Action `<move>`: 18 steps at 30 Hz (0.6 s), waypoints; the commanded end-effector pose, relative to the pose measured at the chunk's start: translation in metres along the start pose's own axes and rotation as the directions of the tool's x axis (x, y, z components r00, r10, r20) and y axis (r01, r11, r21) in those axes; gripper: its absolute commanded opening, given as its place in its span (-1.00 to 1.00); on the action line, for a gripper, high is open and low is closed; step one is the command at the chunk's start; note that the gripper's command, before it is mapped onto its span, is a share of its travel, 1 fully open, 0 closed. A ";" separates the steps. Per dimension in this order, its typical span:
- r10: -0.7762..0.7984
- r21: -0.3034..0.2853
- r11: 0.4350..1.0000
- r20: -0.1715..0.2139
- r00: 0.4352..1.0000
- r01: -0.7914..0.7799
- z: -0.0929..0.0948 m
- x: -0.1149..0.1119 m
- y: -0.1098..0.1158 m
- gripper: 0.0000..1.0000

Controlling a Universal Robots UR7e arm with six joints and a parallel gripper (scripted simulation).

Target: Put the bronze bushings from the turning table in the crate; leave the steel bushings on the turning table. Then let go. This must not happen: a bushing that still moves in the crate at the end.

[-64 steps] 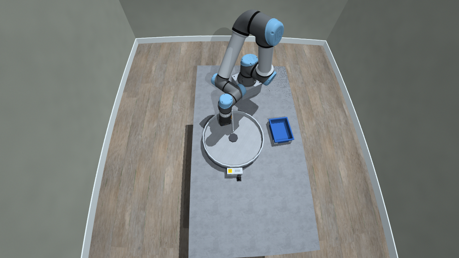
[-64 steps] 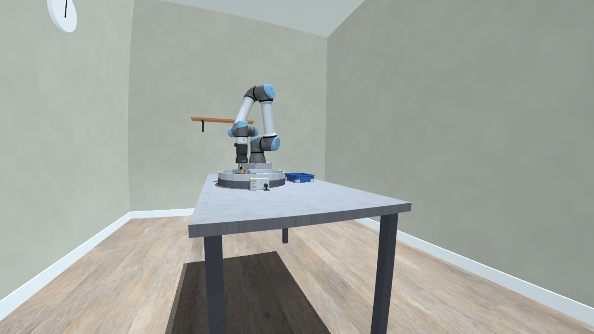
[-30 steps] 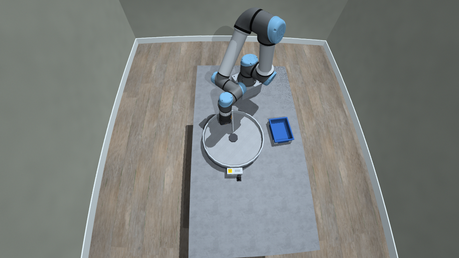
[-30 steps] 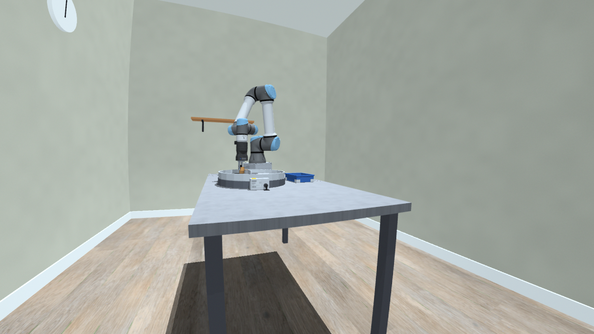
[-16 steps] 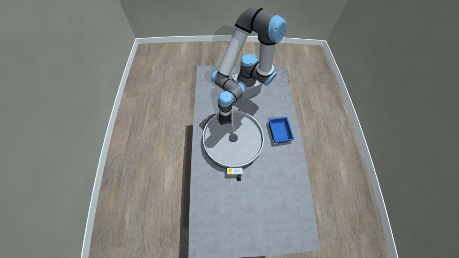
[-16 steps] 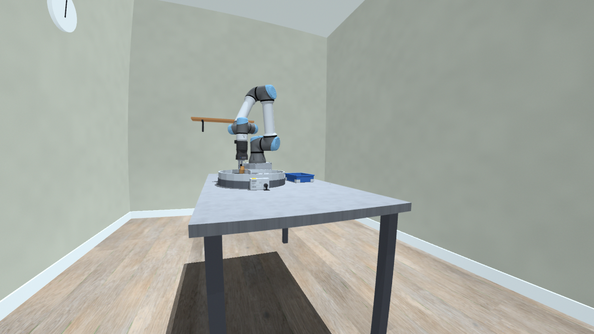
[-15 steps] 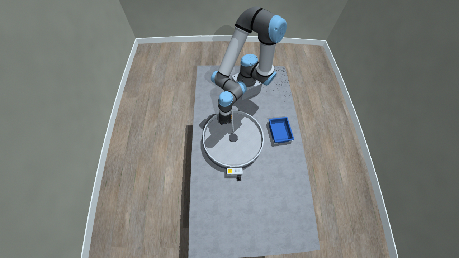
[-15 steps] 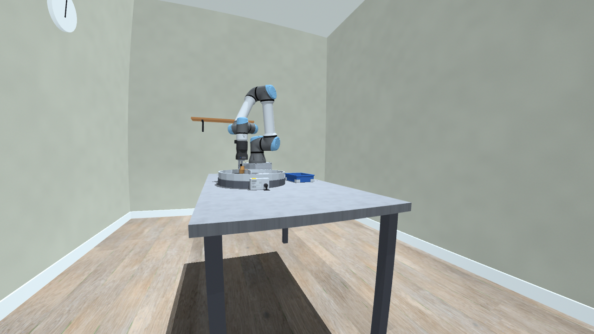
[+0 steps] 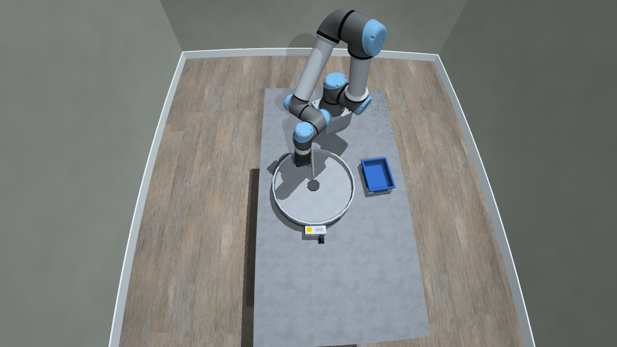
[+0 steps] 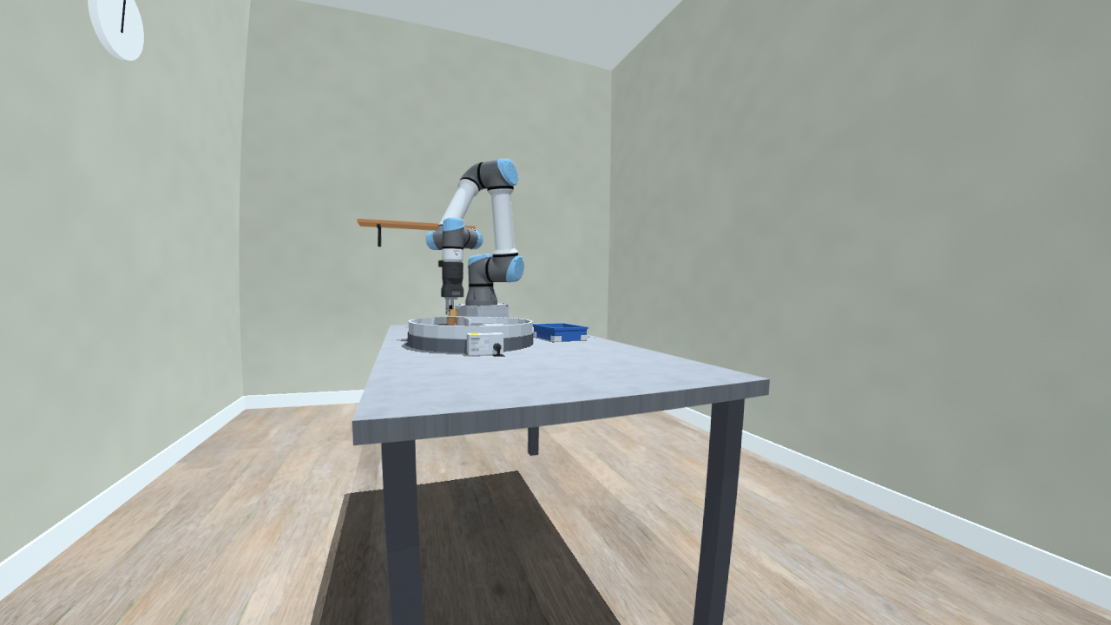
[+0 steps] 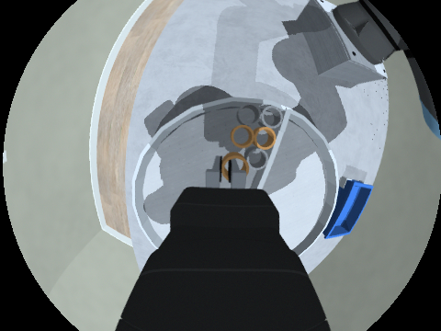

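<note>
The tool (image 9: 302, 163) (image 10: 450, 311) (image 11: 225, 164) is clenched on wall of the orange-brown bronze ring bushing (image 10: 451, 317) (image 11: 235, 155), above the round grey turning table (image 9: 328, 205) (image 10: 438, 330) (image 11: 305, 198); the blue rectangular crate (image 9: 378, 174) (image 10: 561, 334) (image 11: 353, 207) lies toward three o'clock in top view.

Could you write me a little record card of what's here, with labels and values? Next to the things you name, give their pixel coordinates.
hand (image 9: 302, 160) (image 10: 450, 307) (image 11: 225, 164): closed on one wall of a bronze bushing (image 10: 451, 317) (image 11: 235, 155)
turning table (image 9: 328, 198) (image 10: 435, 331) (image 11: 309, 198): round, rimmed
other bronze bushings (image 11: 232, 136) (image 11: 255, 138): two, on the turning table
steel bushings (image 11: 239, 114) (image 11: 263, 117) (image 11: 256, 168): three, on the turning table
crate (image 9: 377, 174) (image 10: 562, 334) (image 11: 353, 207): blue, empty
</note>
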State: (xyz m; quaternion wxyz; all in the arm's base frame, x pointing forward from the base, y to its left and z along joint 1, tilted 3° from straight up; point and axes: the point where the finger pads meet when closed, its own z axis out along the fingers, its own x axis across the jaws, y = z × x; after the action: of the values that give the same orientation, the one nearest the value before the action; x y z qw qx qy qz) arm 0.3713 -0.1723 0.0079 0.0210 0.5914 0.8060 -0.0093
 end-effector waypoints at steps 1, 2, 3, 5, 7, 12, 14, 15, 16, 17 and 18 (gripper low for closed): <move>0.000 -0.001 1.000 0.001 1.000 0.000 -0.003 0.000 0.000 -1.00; 0.000 -0.001 1.000 0.001 1.000 0.000 -0.003 0.000 0.000 -1.00; 0.000 -0.001 1.000 0.001 1.000 0.000 -0.003 0.000 0.000 -1.00; 0.000 -0.001 1.000 0.001 1.000 0.000 -0.003 0.000 0.000 -1.00; 0.000 -0.001 1.000 0.001 1.000 0.000 -0.003 0.000 0.000 -1.00; 0.000 -0.001 1.000 0.002 1.000 0.000 -0.006 0.000 0.000 -1.00; 0.000 -0.001 1.000 0.002 1.000 0.000 -0.009 0.000 0.000 -1.00; 0.000 -0.001 1.000 0.002 1.000 0.000 -0.010 0.000 0.000 -1.00; 0.000 -0.001 1.000 0.002 1.000 0.000 -0.010 0.000 0.000 -1.00; 0.000 -0.001 1.000 0.002 1.000 0.000 -0.010 0.000 0.000 -1.00; 0.000 -0.001 1.000 0.002 1.000 0.000 -0.010 0.000 0.000 -1.00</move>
State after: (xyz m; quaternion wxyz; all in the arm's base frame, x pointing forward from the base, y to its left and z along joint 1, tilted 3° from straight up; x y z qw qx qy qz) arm 0.3713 -0.1720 0.0164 0.0214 0.5914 0.8060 -0.0093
